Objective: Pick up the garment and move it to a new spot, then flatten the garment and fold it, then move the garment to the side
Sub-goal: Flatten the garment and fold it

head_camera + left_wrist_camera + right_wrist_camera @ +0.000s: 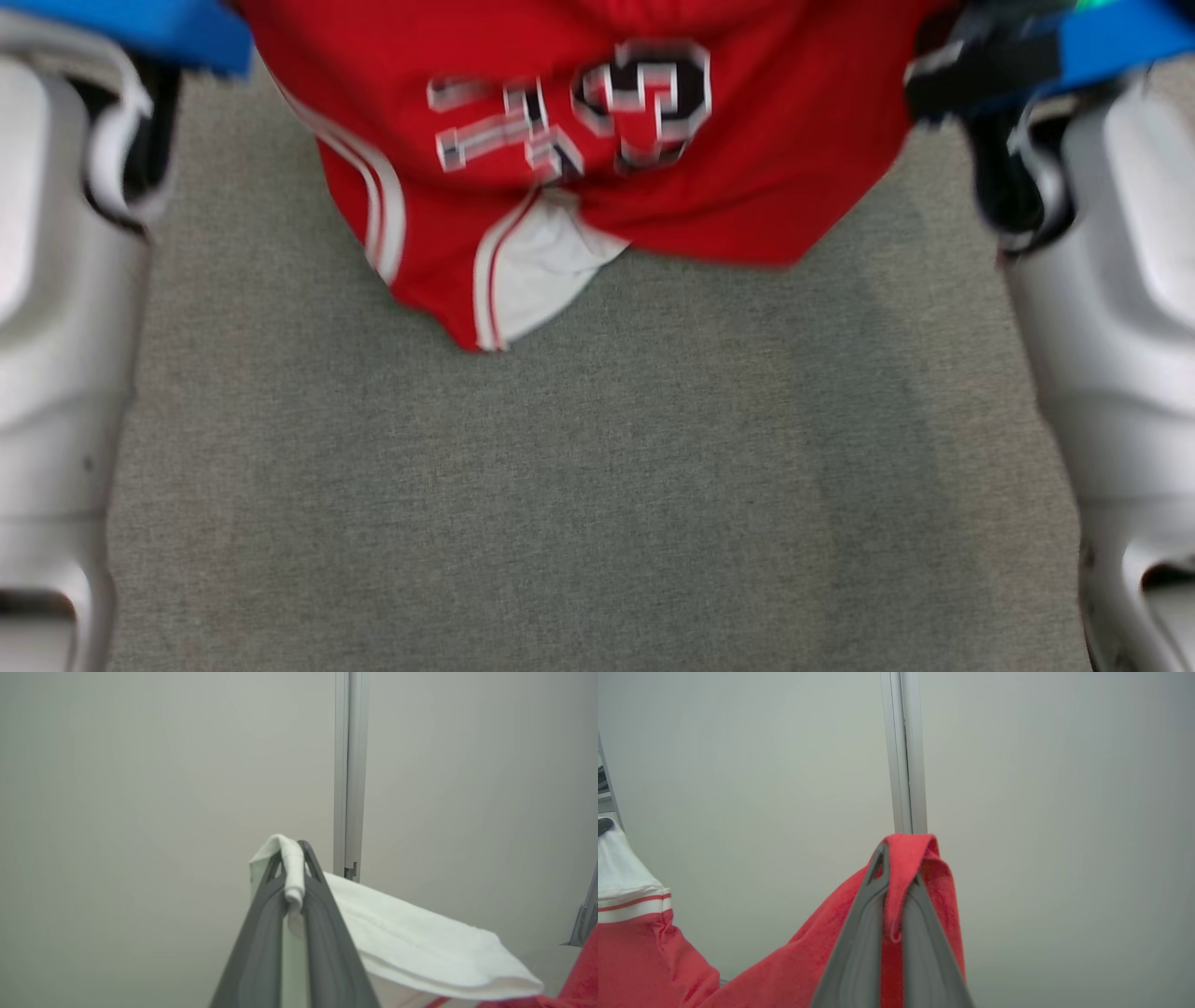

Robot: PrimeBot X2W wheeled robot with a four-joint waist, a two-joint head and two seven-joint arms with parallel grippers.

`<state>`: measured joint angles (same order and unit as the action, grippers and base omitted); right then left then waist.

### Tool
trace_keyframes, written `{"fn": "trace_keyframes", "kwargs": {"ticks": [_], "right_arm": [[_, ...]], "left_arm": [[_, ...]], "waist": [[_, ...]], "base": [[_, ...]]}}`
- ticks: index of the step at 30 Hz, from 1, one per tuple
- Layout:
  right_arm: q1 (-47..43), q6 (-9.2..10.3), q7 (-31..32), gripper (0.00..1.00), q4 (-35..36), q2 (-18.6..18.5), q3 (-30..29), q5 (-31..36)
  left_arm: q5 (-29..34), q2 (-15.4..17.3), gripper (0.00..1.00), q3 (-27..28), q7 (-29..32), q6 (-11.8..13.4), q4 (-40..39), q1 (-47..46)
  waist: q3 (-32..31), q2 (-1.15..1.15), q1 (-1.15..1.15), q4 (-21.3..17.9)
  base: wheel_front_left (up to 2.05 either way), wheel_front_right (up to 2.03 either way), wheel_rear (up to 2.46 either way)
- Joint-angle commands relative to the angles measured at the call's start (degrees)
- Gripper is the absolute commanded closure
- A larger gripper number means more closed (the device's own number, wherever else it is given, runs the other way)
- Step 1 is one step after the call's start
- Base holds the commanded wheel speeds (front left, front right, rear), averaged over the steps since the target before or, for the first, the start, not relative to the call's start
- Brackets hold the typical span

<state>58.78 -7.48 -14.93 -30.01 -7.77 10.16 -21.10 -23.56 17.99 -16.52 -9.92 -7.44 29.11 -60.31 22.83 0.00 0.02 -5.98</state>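
Note:
The garment (597, 168) is a red jersey with white trim and a number on it. It hangs lifted above the grey surface, its lower edge dangling in the upper middle of the head view. In the left wrist view my left gripper (294, 858) is shut on a white part of the garment (420, 947), which folds over the fingertips. My right gripper (901, 858) is shut on a red fold of the garment (654, 961), and the cloth sags away to the left between the two grips.
A grey fabric-covered surface (597, 485) lies below the hanging jersey. My pale forearms (56, 327) (1120, 327) flank it on both sides. Both wrist views face a plain pale wall with a vertical aluminium post (348, 765) (903, 751).

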Motion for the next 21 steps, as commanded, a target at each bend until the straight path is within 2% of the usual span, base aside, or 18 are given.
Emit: {"fn": "trace_keyframes", "kwargs": {"ticks": [1,7,13,17,21], "right_arm": [[2.2,-0.03,0.0,1.00,-0.5,-0.5,-0.1,-0.6],[17.9,-0.03,-0.1,1.00,-5.8,-2.9,-0.1,-0.8],[29.6,-0.03,0.0,1.00,-12.7,-4.4,-0.5,-1.4],[34.8,-0.03,-0.2,1.00,-17.6,-4.8,-1.3,-2.5],[36.3,-0.03,-0.3,1.00,-20.8,-4.9,-0.2,-2.8]], "left_arm": [[-0.3,0.3,1.00,0.0,-0.1,0.0,0.2,-2.4],[-1.1,1.9,1.00,-2.7,0.3,0.0,3.8,-18.2],[-2.3,2.3,1.00,-5.0,0.2,0.0,7.9,-31.1],[-3.2,1.6,1.00,-7.7,-1.5,0.0,10.9,-36.6],[-4.5,1.0,1.00,-9.8,-3.0,0.0,12.9,-38.4]], "waist": [[1.7,0.00,-0.02,1.1],[5.4,0.00,-0.02,1.1],[7.4,0.00,-0.02,0.9],[8.3,0.00,-0.02,1.2],[8.7,0.00,-0.02,1.5]], "base": [[0.00,0.00,0.00],[0.00,0.00,0.00],[0.00,0.00,0.00],[0.00,0.00,0.00],[0.00,0.00,0.00]]}}
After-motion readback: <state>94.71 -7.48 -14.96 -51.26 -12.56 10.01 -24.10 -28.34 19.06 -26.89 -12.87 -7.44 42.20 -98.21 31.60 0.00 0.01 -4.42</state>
